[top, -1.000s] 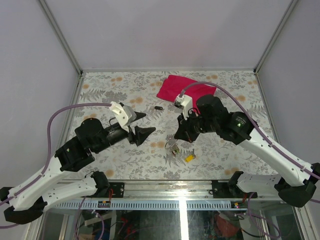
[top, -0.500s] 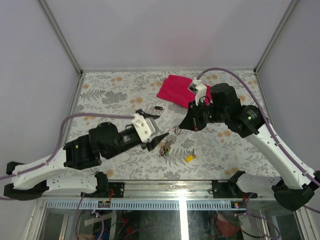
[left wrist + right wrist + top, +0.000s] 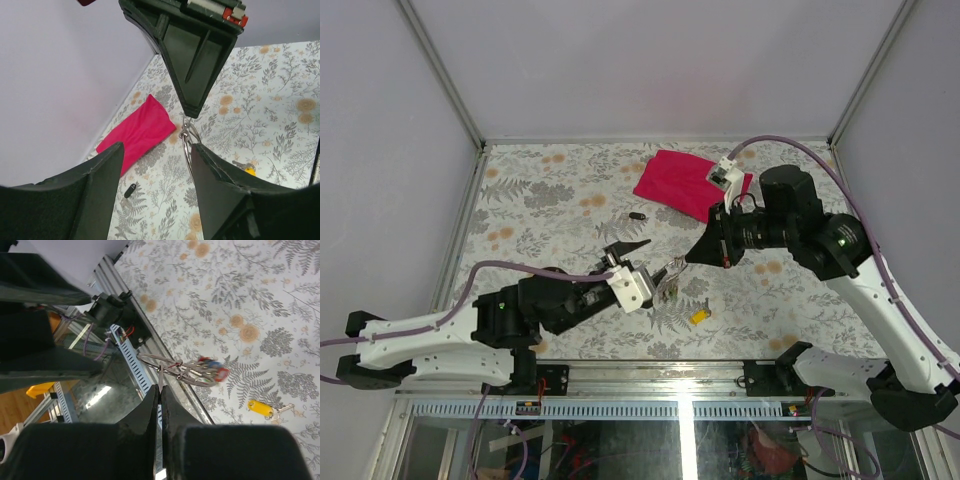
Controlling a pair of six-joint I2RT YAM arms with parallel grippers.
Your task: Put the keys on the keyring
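My right gripper (image 3: 687,261) (image 3: 160,388) is shut on the thin silver keyring (image 3: 161,363) and holds it above the table. A bunch of coloured keys (image 3: 210,375) (image 3: 666,287) dangles from the ring. My left gripper (image 3: 644,263) (image 3: 157,150) stands open right at the ring. In the left wrist view the keyring (image 3: 187,142) hangs below the right gripper's tip, beside my left gripper's right finger (image 3: 220,185). One loose yellow key (image 3: 700,315) (image 3: 248,170) (image 3: 260,407) lies flat on the floral table. No loose red key shows.
A magenta cloth (image 3: 685,182) (image 3: 141,131) lies at the back of the table. A small black object (image 3: 637,215) (image 3: 130,190) rests left of it. The metal front rail (image 3: 650,372) runs along the near edge, with walls on three sides.
My left arm has swung to the right, bringing its open gripper up to the keyring. My right gripper has lifted the ring and drawn back to the right.
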